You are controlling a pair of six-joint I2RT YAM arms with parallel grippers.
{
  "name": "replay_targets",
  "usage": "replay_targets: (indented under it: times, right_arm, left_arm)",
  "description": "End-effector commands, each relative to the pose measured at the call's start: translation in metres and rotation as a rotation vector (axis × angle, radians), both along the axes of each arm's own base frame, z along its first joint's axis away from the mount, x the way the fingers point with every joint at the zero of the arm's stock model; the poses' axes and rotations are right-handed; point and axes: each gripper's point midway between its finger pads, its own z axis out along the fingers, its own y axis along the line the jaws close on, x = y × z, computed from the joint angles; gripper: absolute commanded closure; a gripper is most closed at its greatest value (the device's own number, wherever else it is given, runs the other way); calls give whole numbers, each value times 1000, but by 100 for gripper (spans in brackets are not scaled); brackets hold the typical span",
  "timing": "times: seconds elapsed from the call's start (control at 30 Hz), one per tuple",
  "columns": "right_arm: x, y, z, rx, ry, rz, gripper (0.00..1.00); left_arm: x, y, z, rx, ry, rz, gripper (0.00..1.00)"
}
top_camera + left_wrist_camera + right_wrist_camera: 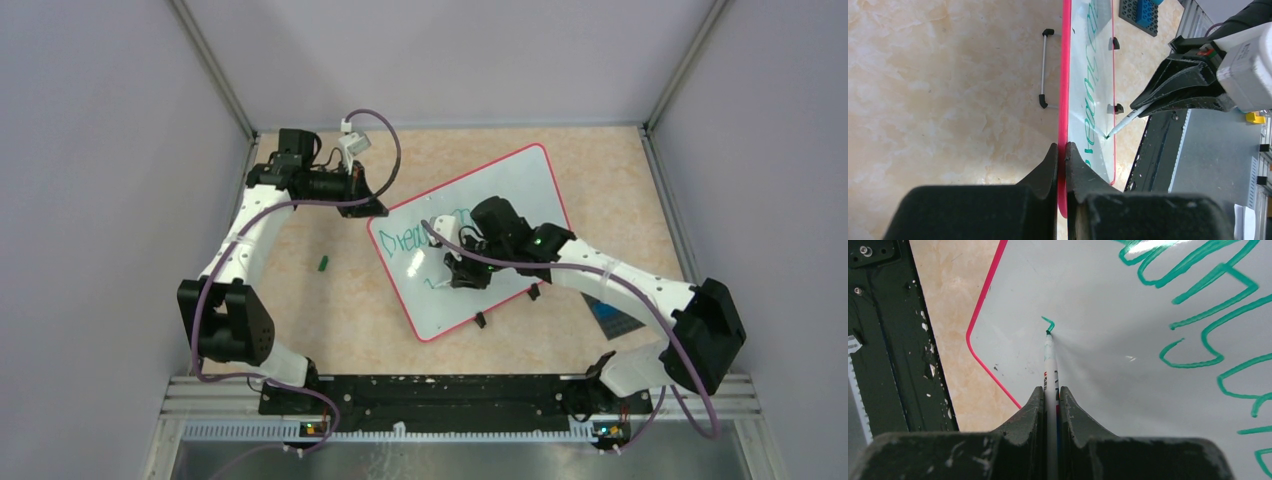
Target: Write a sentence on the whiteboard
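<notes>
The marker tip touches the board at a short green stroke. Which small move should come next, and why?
Probably draw the marker onward along the whiteboard: its tip rests at a short green hook that looks unfinished, and the left fingers pinch the red rim.

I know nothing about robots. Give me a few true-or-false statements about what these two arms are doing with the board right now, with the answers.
1. The right gripper holds a marker whose tip touches the whiteboard. True.
2. The writing is red. False: it is green; only the rim is red.
3. The left gripper is clamped on the whiteboard's edge. True.
4. The small green piece lies on the whiteboard. False: it lies on the table, apart from it.
</notes>
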Motion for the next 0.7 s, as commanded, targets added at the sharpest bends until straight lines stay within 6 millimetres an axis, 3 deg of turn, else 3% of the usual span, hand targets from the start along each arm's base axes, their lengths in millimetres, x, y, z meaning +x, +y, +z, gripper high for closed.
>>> replay_targets:
  times: [0.0, 0.37, 0.5, 0.67]
  right_arm:
    - [-3, -10, -11, -42, -15, 0, 100]
    - [-35, 0, -37, -82, 44, 91, 100]
    - [-37, 10, -29, -62, 46, 115, 100]
    - [-39, 18, -1, 4, 31, 136, 100]
  left_arm:
    - [-14, -4, -23, 54, 60, -22, 100]
    - [-14, -4, -24, 53, 62, -23, 100]
    - [-14, -4, -24, 56, 61, -21, 100]
    - [-13, -4, -22, 56, 54, -22, 100]
